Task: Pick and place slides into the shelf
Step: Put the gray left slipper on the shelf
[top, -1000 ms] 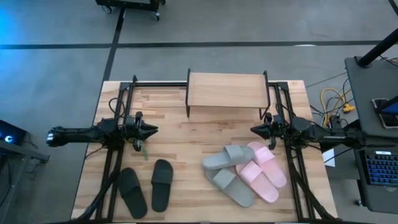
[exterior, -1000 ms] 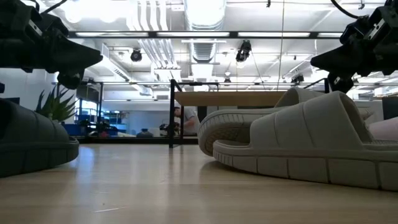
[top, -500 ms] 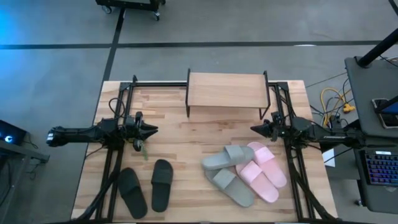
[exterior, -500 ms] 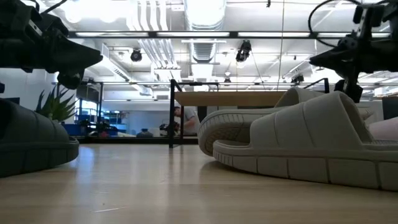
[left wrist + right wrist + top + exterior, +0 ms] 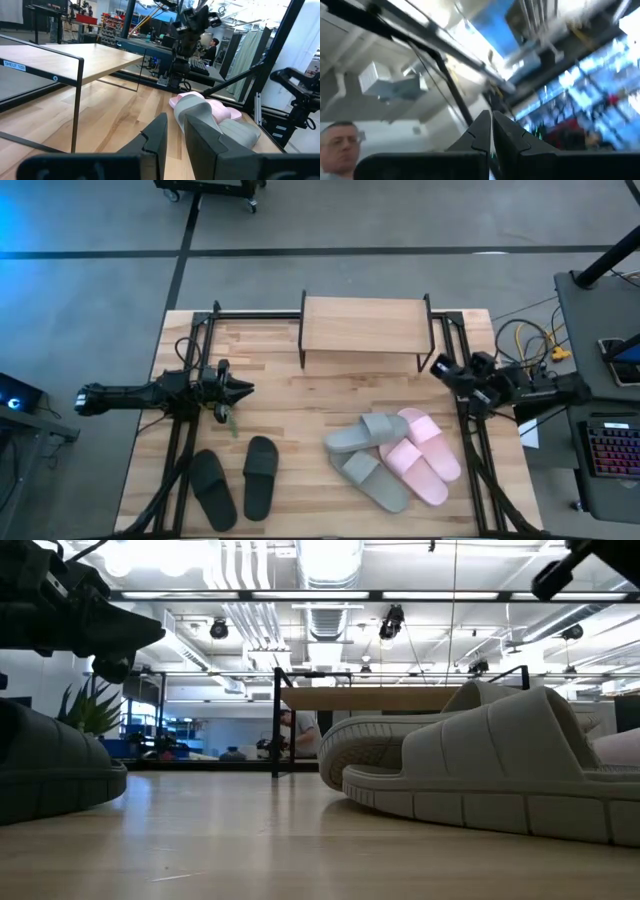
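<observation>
The shelf [image 5: 365, 328] stands at the far middle of the table, its top board bare. A black pair of slides [image 5: 213, 488] [image 5: 260, 476] lies soles down at the near left. A grey pair [image 5: 368, 432] [image 5: 372, 478] and a pink pair [image 5: 432, 442] [image 5: 412, 470] lie crowded together at the near right, and the upper grey slide overlaps a pink one. My left gripper [image 5: 245, 389] hovers at mid-left, level and pointing right, empty, its fingers nearly together. My right gripper [image 5: 437, 365] is shut and empty, raised beside the shelf's right end, and its wrist view looks at the ceiling.
Black arm stands run along the table's left [image 5: 185, 440] and right [image 5: 470, 450] sides. A desk with a keyboard [image 5: 605, 450] and cables stands beyond the right edge. Part of a person [image 5: 340, 145] shows in the right wrist view. Bare wood lies between the shelf and the slides.
My right gripper has risen and tipped upward, drawing back toward the table's far right corner and away from the slides. In the low view it has climbed to the top corner. It has stayed shut. No slide has moved.
</observation>
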Robot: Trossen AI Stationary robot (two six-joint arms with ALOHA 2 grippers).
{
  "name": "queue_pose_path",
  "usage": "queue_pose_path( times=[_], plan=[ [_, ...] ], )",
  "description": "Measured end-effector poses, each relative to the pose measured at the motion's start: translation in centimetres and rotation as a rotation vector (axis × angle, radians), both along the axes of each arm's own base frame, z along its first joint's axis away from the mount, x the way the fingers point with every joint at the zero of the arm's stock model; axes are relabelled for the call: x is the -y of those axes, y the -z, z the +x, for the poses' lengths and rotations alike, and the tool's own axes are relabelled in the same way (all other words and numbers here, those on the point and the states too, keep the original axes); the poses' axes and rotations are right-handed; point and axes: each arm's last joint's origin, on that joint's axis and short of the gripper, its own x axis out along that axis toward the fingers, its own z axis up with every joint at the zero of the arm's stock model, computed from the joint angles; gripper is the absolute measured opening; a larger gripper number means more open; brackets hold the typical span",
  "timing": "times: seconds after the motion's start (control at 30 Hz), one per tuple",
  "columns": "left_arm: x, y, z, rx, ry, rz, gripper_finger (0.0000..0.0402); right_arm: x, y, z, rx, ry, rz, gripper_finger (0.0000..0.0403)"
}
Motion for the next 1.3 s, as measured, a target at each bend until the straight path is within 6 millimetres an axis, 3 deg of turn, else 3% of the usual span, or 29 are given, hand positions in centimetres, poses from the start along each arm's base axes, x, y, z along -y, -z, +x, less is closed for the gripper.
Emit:
queue_pose_path(
  times=[0.33,0.53,0.63,0.8,1.03,1.3],
  plan=[
    [0.0,0.0,0.0,0.000,0.000,0.000,0.0051,-1.8,-4.7,6.1,-0.385,-0.113,-0.057,0.0013],
    [-0.1,0.0,0.0,0.000,-0.019,0.001,0.0051,-1.9,-5.8,7.8,-0.824,-0.099,0.097,0.0013],
    [-0.1,0.0,0.0,0.003,-0.043,0.001,0.0051,-1.9,-6.5,8.7,-0.947,-0.052,0.195,0.0013],
    [-0.1,-0.3,0.0,0.033,-0.039,-0.033,0.0051,-2.3,-7.9,10.7,-1.005,-0.061,0.318,0.0013],
    [-0.1,-1.3,-0.1,0.204,-0.009,-0.602,0.0051,-2.8,-9.8,13.9,-1.004,-0.025,0.098,0.0013],
    [-0.2,-1.4,-0.1,0.219,-0.018,-0.624,0.0051,-2.5,-11.1,18.3,-1.019,0.047,0.046,0.0013]
  ],
)
